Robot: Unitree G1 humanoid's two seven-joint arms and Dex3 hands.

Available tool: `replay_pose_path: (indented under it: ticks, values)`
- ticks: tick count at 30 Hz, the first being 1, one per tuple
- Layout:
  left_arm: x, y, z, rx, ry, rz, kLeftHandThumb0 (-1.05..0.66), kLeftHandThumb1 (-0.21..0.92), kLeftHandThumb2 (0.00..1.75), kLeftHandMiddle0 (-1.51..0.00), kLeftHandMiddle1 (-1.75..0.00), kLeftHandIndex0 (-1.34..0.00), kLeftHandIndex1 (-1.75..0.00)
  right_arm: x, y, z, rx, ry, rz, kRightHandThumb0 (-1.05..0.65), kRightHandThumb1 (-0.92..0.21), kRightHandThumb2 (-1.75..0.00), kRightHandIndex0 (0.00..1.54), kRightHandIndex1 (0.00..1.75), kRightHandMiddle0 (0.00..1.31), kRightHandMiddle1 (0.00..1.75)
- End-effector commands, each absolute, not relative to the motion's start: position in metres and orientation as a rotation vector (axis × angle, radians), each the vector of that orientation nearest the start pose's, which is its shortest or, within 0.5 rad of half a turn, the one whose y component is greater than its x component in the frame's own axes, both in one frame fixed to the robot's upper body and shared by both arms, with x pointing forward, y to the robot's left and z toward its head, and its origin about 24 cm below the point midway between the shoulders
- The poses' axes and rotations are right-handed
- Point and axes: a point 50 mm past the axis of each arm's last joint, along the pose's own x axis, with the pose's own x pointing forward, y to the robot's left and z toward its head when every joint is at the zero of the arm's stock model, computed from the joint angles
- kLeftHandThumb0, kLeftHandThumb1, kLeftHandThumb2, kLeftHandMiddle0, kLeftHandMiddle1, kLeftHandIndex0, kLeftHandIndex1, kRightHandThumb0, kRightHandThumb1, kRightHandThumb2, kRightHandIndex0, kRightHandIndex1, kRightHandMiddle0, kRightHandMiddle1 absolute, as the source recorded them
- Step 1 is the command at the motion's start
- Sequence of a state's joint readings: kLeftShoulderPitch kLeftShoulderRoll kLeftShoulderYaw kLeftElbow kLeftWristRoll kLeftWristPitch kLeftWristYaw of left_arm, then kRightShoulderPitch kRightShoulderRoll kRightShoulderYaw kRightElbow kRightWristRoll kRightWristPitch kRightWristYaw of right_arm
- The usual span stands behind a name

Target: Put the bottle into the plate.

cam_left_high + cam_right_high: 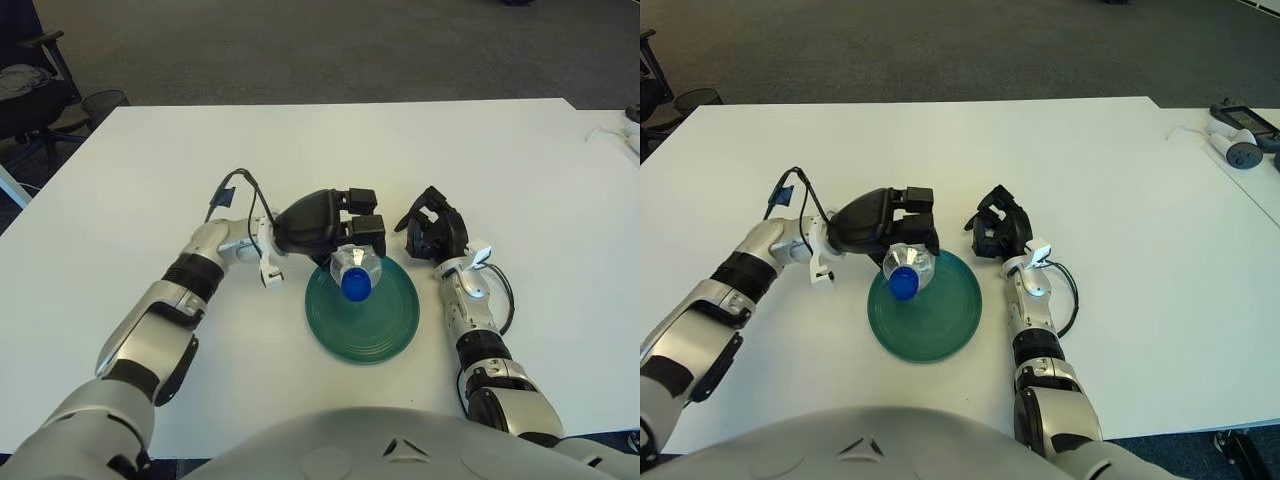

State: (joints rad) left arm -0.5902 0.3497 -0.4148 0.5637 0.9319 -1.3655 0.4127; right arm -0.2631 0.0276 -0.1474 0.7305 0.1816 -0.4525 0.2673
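The left hand (330, 222) is clamped on the bottle (354, 270), holding it cap-forward over the plate's (385, 330) far-left rim. The carry looks done; lowering and letting go come next. The right hand (432, 232) shows just right of the plate above the worktop (300, 150), fingers curled, empty.

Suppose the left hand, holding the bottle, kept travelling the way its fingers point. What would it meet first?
Probably the right hand. The left hand grips the bottle over the far edge of the green plate, fingers aimed toward the robot's right. Depth is unclear, so it might pass slightly in front.
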Motion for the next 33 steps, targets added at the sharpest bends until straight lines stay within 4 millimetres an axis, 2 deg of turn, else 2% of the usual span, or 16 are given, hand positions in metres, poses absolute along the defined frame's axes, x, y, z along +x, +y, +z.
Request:
replay_pose_path:
  ticks: [1, 10, 21, 24, 29, 33]
  values:
    - [0.258, 0.070, 0.107, 0.786, -1.335, -0.986, -0.43, 0.43, 1.17, -1.09, -1.75, -0.51, -1.75, 0.231, -0.129, -0.078, 0.316, 0.364, 0.096, 0.00, -0.27, -1.31, 0.69, 1.55, 0.46, 1.75]
    - [0.255, 0.063, 0.094, 0.782, -1.352, -0.994, -0.43, 0.43, 1.17, -1.09, -1.75, -0.51, -1.75, 0.232, -0.128, -0.077, 0.296, 0.375, 0.072, 0.00, -0.29, -1.25, 0.73, 1.46, 0.46, 1.75]
    - [0.256, 0.058, 0.083, 0.782, -1.364, -0.987, -0.44, 0.40, 1.21, -1.12, -1.75, -0.54, -1.75, 0.231, -0.128, -0.077, 0.272, 0.395, 0.041, 0.00, -0.29, -1.27, 0.73, 1.48, 0.45, 1.75]
    - [0.260, 0.061, 0.094, 0.783, -1.393, -0.988, -0.44, 0.39, 1.22, -1.13, -1.75, -0.55, -1.75, 0.230, -0.128, -0.077, 0.272, 0.387, 0.047, 0.00, -0.29, -1.27, 0.73, 1.48, 0.45, 1.75]
    - [0.260, 0.061, 0.091, 0.815, -1.392, -1.018, -0.45, 0.38, 1.24, -1.13, -1.75, -0.56, -1.75, 0.230, -0.128, -0.077, 0.279, 0.380, 0.059, 0.00, -0.28, -1.28, 0.73, 1.49, 0.45, 1.75]
    - [0.264, 0.068, 0.105, 0.828, -1.423, -1.018, -0.45, 0.38, 1.23, -1.09, -1.75, -0.55, -1.75, 0.229, -0.128, -0.076, 0.297, 0.369, 0.065, 0.00, -0.27, -1.30, 0.74, 1.50, 0.46, 1.75]
